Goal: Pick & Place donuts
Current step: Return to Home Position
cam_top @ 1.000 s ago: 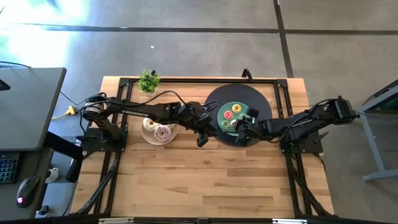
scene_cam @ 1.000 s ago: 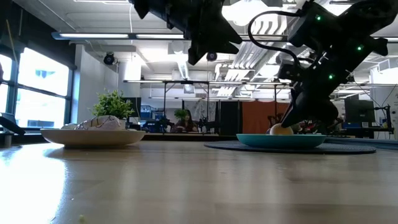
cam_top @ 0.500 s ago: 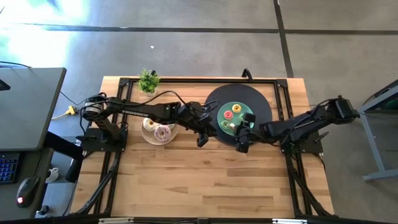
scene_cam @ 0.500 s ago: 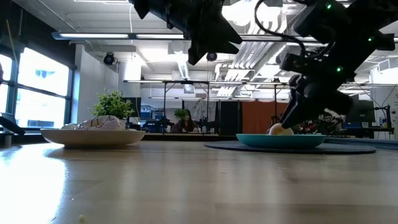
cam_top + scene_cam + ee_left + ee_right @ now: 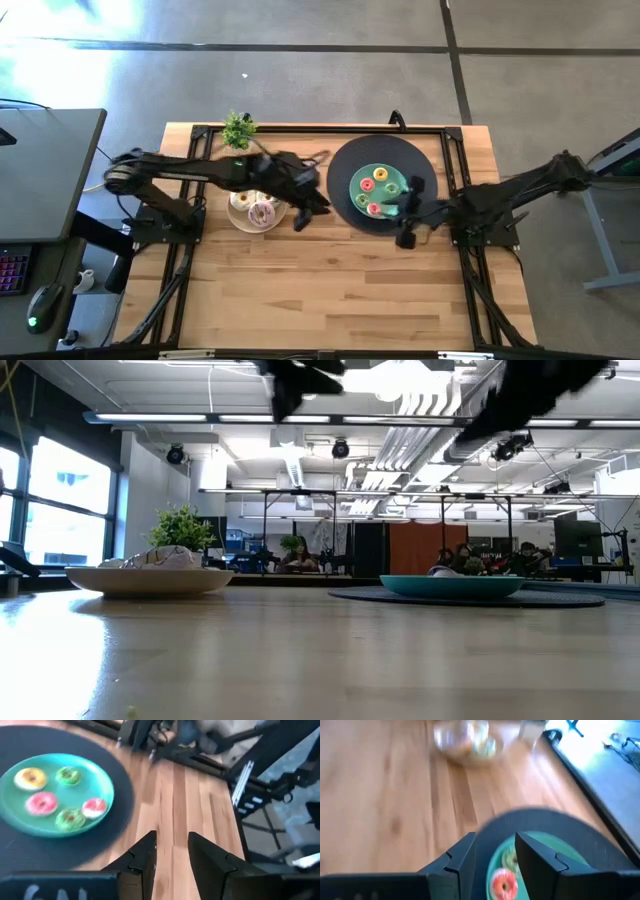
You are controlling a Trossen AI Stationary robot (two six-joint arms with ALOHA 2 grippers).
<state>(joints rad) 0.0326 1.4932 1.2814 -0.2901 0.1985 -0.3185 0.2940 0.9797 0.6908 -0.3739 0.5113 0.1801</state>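
Observation:
Five small donuts in yellow, green and pink (image 5: 41,802) lie on the teal plate (image 5: 95,777), which sits on a round black mat (image 5: 340,165). Larger iced donuts (image 5: 262,212) rest in the beige plate (image 5: 240,223), left of the mat. My left gripper (image 5: 300,216) hangs open above the wood between the two plates. My right gripper (image 5: 407,234) is open too, raised over the mat's near right edge. In the low view both arms show only as blurred shapes at the picture's top, high above the teal plate (image 5: 452,587) and the beige plate (image 5: 150,580).
A small potted plant (image 5: 238,128) stands at the table's far edge, behind the beige plate. Black frame rails (image 5: 300,128) run along the far edge and both sides. Open wood (image 5: 320,290) fills the near half of the table.
My right gripper has risen from the teal plate's near rim and drawn back toward the table's near right, uncovering a pink donut on the plate. My left gripper has pulled away from the mat toward the beige plate and moved up. Both blur with speed.

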